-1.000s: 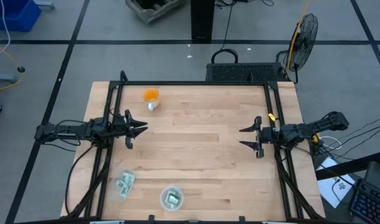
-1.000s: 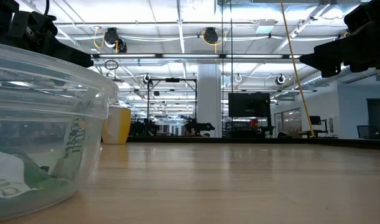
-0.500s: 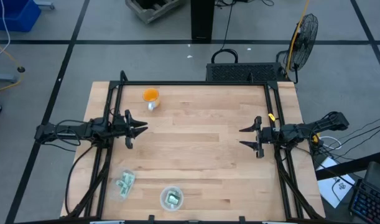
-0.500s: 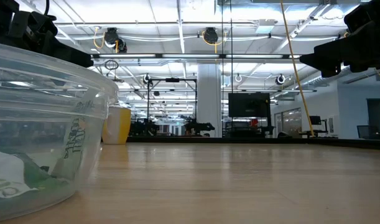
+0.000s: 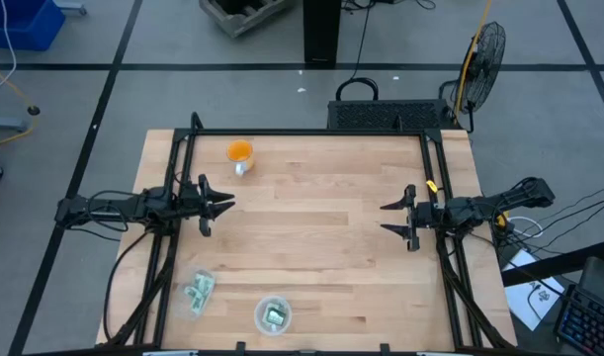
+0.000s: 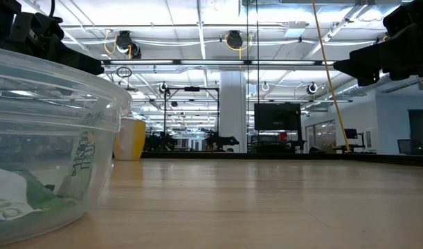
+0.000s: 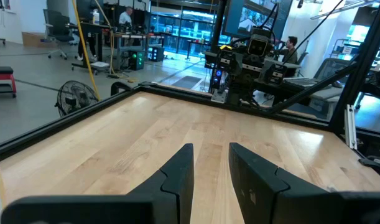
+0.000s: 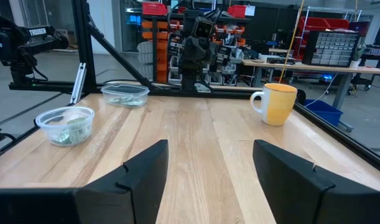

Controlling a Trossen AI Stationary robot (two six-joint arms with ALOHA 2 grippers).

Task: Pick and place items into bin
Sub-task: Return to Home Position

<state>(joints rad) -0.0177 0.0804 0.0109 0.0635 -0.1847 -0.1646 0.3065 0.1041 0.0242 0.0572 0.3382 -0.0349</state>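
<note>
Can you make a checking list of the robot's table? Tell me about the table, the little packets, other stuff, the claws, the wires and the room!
Surface: pale wooden table, bare in the middle.
Job's things: green and white packets lie inside the round clear plastic bin; more lie in the rectangular clear bin; no loose ones seen.
Clutter: yellow-orange mug with a white handle, upright near a corner.
Grippers: left gripper open narrowly, right gripper open wide; both empty, at opposite table sides.
Cables: dark cables loop by the left arm's base.
Surroundings: black floor fan; blue crate; seated person.
</note>
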